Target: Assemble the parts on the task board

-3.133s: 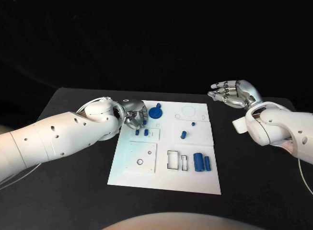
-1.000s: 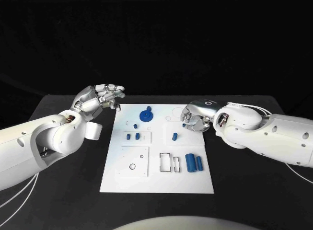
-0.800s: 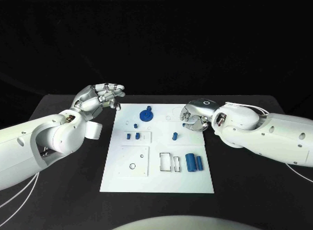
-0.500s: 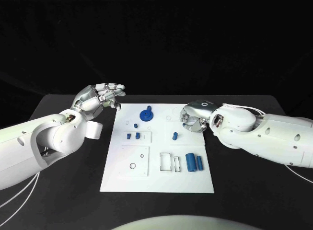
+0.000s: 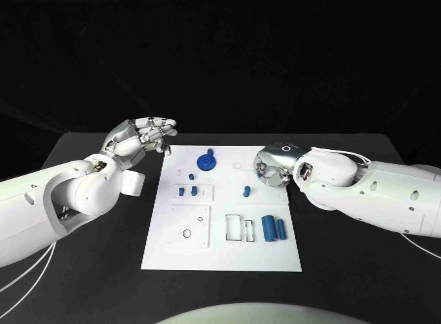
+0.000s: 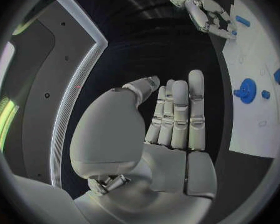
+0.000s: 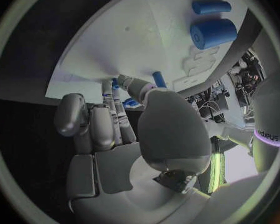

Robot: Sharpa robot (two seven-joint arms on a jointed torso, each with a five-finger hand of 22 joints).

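Observation:
The white task board (image 5: 196,250) lies mid-table. On it stand a round blue part (image 5: 206,162), small blue pegs (image 5: 187,192) and a single peg (image 5: 246,192), with two blue cylinders (image 5: 273,228) near the front. My right hand (image 5: 269,165) hangs over the board's far right area, fingers pointing down beside the single peg. In the right wrist view its fingertips (image 7: 109,87) reach the board (image 7: 115,50) and the peg (image 7: 159,78) stands just past the thumb; a small blue peg shows between the fingertips. My left hand (image 5: 142,138) is raised off the board's far left corner, fingers straight, holding nothing.
Empty rectangular slots (image 5: 240,228) sit left of the cylinders, and a square plate with holes (image 5: 189,226) lies at the front left. Black table surrounds the board. The left wrist view shows the round part (image 6: 246,91) and my right hand (image 6: 205,12).
Three seconds ago my left hand was at the pegs and my right was raised; now the left is lifted away. Over the last second the right hand crept slightly left.

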